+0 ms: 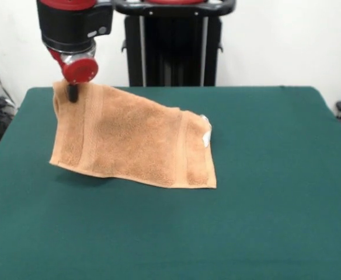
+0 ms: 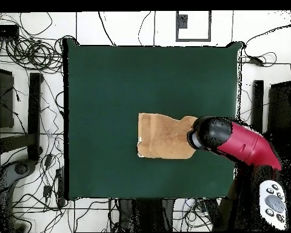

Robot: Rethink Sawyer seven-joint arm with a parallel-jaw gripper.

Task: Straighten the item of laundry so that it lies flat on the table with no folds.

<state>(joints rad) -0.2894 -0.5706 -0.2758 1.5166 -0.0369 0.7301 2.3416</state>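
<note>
The item of laundry [image 1: 132, 140], an orange-tan terry towel with woven band stripes and a small white tag, is held up by its far left corner in the front view. My gripper [image 1: 72, 92] is shut on that corner, a little above the green table [image 1: 264, 204]. The towel's left part hangs off the surface and casts a shadow beneath; its right end with the tag rests on the table. In the overhead view the towel [image 2: 163, 135] lies at the table's [image 2: 111, 79] middle, and the arm's head [image 2: 210, 133] covers its right edge and hides the gripper.
Cables and stands lie on the floor around the table [image 2: 39, 121]. A remote-like white controller [image 2: 273, 204] sits off the table at the lower right of the overhead view. The table's edges are far from the towel on all sides.
</note>
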